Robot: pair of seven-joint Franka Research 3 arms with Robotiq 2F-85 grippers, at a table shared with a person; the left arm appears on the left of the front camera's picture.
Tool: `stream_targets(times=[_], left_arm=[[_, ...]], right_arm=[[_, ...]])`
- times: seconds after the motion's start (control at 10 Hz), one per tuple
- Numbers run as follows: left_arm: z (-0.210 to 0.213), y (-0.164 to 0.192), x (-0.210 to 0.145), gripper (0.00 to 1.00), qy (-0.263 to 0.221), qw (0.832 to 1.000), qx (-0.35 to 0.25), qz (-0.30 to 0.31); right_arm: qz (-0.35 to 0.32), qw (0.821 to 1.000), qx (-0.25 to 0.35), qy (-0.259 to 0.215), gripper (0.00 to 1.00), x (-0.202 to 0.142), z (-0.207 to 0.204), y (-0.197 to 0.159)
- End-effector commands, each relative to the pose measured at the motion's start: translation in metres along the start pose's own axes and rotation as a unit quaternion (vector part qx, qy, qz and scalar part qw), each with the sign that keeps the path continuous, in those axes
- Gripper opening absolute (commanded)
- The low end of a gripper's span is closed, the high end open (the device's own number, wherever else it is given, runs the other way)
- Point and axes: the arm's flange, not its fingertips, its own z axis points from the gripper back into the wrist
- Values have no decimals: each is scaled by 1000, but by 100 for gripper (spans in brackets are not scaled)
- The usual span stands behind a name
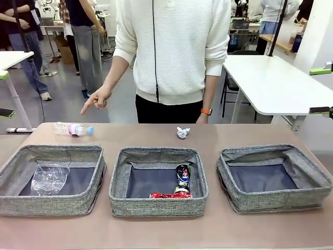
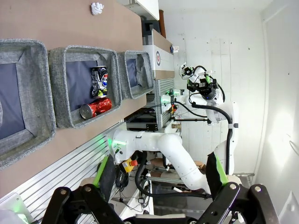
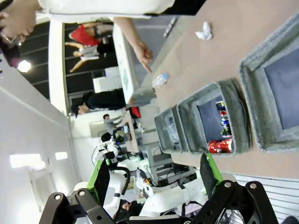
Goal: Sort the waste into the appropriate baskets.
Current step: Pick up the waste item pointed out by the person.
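Three grey woven baskets stand in a row. The left basket (image 1: 15,166) holds a crushed clear bottle (image 1: 49,178). In the middle basket (image 1: 118,179) lie a dark can (image 1: 182,176) and a crushed red can (image 1: 170,195). The right basket (image 1: 312,177) holds nothing. Behind the baskets, a blue-capped bottle (image 1: 73,128) and a white paper wad (image 1: 182,132) lie on the table. My left gripper (image 2: 158,175) is open and held high off the table's near edge, and my right gripper (image 3: 154,177) is open too. Both have nothing between their fingers.
A person in a white sweater stands at the far side, one hand (image 1: 96,100) pointing down towards the blue-capped bottle. The brown table (image 1: 250,135) has bare room behind and in front of the baskets. The right arm (image 2: 201,88) shows raised, away from the table.
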Motion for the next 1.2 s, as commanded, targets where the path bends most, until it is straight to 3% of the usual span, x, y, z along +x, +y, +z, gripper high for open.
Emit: stream_targets(times=[0.0,0.2,0.3,0.4,0.5,0.6,0.7,0.8,0.9,1.0,1.1], left_arm=[[0,0,-2,100,2,1000,-5,-8],[0,0,0,100,0,1000,0,0],[-15,5,20,100,4,979,176,-104],[-32,12,43,100,44,897,388,-208],[-51,16,56,100,77,822,471,-311],[-69,26,67,100,120,704,557,-425],[-82,40,82,100,168,627,575,-498],[-89,47,97,100,211,585,573,-534],[-94,54,107,100,257,556,569,-549],[-98,59,113,100,307,529,557,-561],[-107,61,121,100,340,514,542,-571]], right_arm=[[8,1000,3,1,100,0,0,-2],[8,1000,3,1,100,0,0,-2],[8,1000,3,1,100,0,0,-2],[8,1000,3,1,100,0,0,-2],[8,1000,3,1,100,0,0,-2],[8,1000,3,1,100,0,0,-2],[8,1000,3,1,100,0,0,-2],[8,1000,3,1,100,0,0,-2],[8,1000,3,1,100,0,0,-2],[8,1000,3,1,100,0,0,-2],[8,1000,3,1,100,0,0,-2]])
